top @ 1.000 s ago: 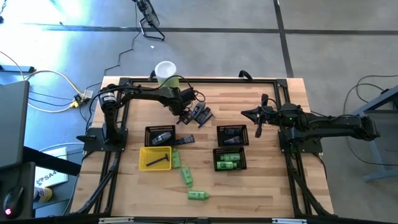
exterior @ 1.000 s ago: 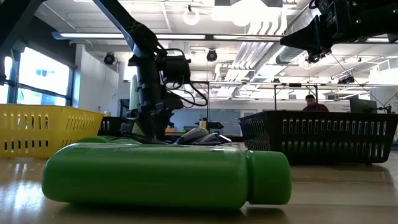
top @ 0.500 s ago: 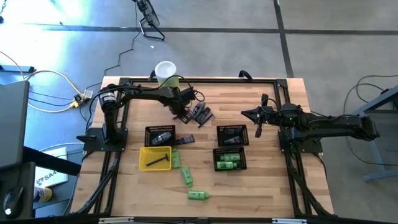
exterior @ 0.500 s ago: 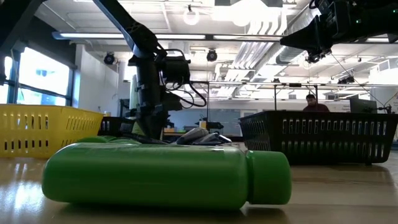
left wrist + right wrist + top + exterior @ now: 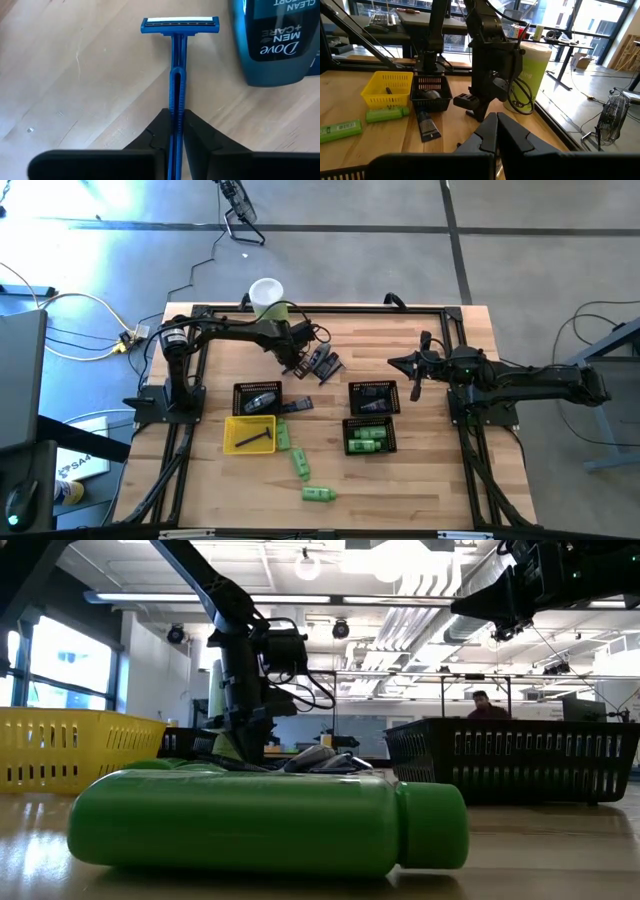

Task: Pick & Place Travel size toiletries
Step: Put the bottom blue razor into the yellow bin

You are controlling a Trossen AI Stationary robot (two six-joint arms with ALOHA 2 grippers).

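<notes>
Razor [image 5: 178, 75] flat on the table beside the Dove tube [image 5: 272, 40], left gripper [image 5: 177, 131] pinched on its thin handle. I worry it could twist out on lift. Right gripper [image 5: 496, 131] shut, idle above table.

Blue razor [image 5: 177, 75], dark grey bottle [image 5: 272, 40], yellow tray [image 5: 250, 434].

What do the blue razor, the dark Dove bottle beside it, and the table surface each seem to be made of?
The blue razor: apparently moulded plastic, uniform glossy blue with a ribbed handle; the pale strip in its head could be metal blades. The dark Dove bottle: probably smooth plastic, soft sheen, printed lettering. The table: wood, visible grain and plank seams, matte finish.
</notes>
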